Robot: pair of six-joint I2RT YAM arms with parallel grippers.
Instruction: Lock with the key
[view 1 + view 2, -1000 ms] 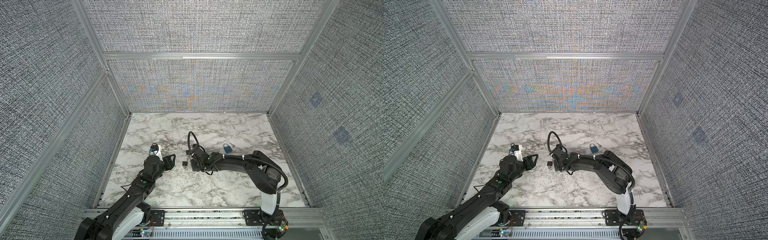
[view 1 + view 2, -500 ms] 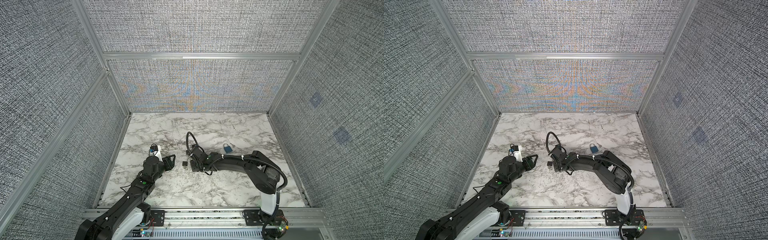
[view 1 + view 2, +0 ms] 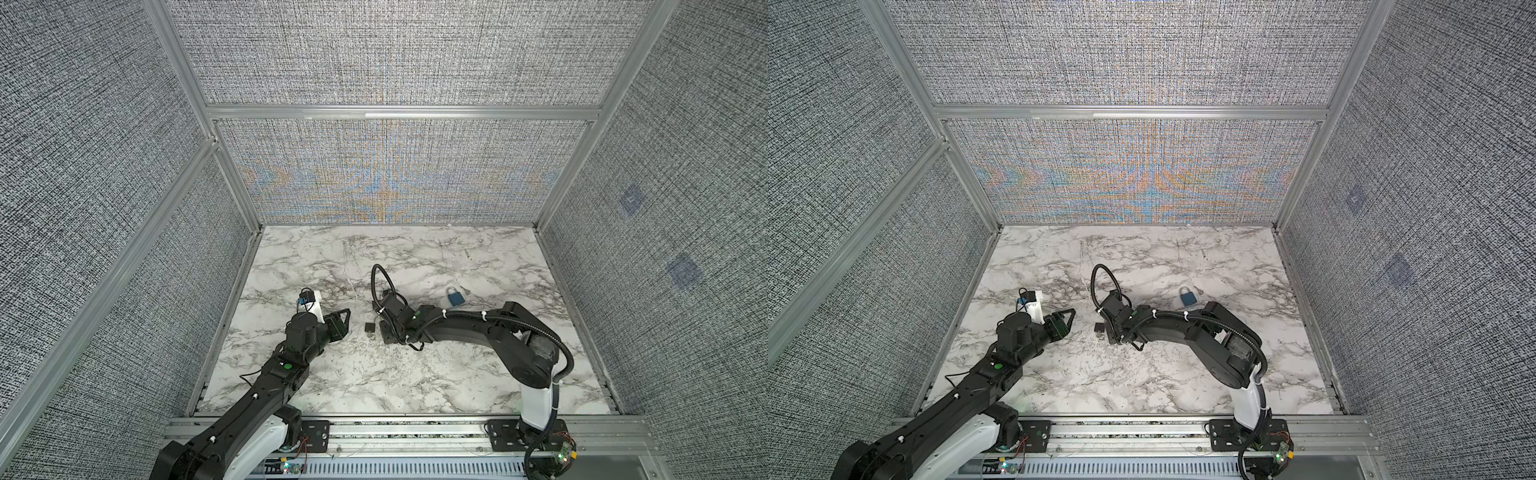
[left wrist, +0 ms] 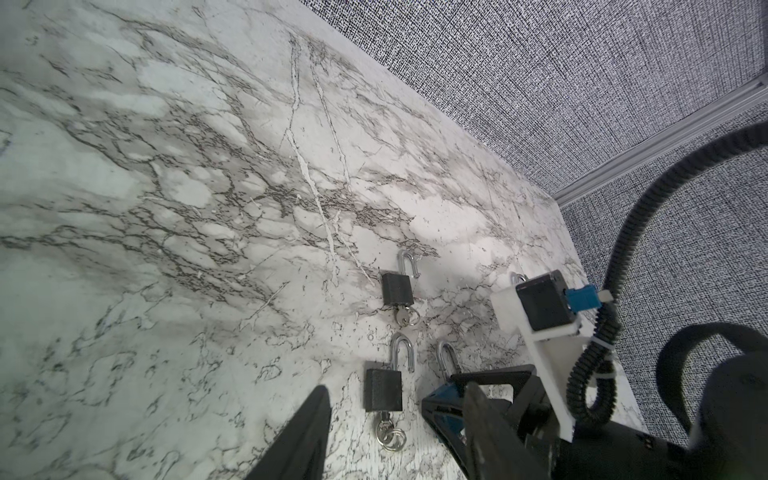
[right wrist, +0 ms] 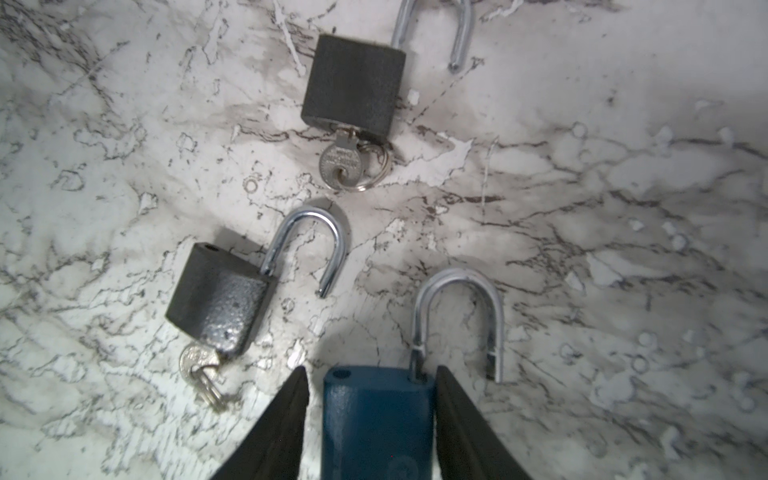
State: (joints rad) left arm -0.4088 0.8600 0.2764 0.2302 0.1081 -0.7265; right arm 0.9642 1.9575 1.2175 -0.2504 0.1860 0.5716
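Seemingly the right gripper point(image 5: 370, 370) bracketed the blue padlock point(image 5: 376, 424) on the tabletop point(image 5: 623, 166), clamping unclear, the left gripper point(image 4: 395, 388) gaping empty, so pushing its open shackle point(image 5: 457, 286) might skid it into the black padlock point(image 5: 220, 299).

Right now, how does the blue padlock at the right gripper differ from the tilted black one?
The blue padlock has a blue body; the black padlock a dark one. The blue sits between the right gripper's fingers; the black lies free on the table. The black shows a key at its base; the blue's base is hidden. Both shackles are open.
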